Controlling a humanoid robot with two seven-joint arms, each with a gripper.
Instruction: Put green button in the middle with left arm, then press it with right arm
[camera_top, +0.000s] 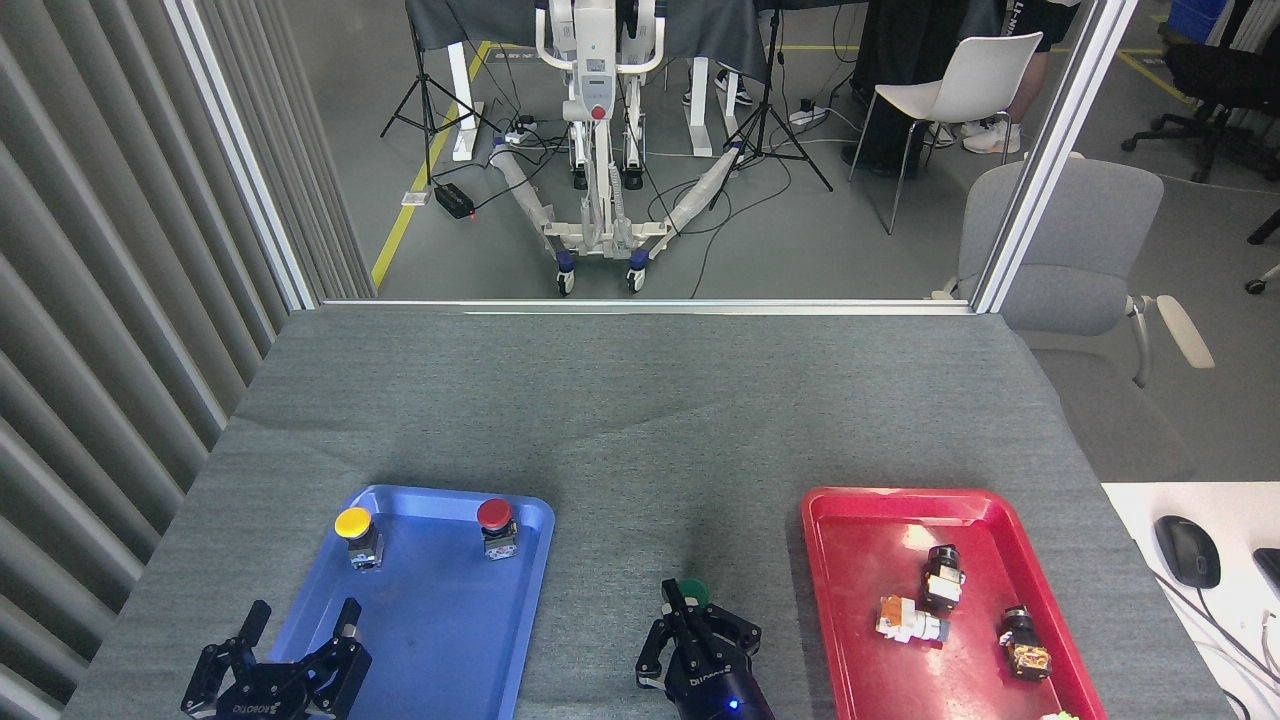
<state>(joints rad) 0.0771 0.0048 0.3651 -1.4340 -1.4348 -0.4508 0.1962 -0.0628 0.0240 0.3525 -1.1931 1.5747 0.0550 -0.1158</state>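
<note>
The green button stands on the bare grey cloth in the middle, between the two trays. Much of its green cap shows. My right gripper is shut, its fingers brought together into one point, and that point sits on or just over the near-left part of the cap. I cannot tell whether it touches the cap. My left gripper is open and holds nothing, low over the near-left corner of the blue tray.
A yellow button and a red button stand at the far end of the blue tray. The red tray on the right holds several small switch parts. A mouse lies on a white desk at far right.
</note>
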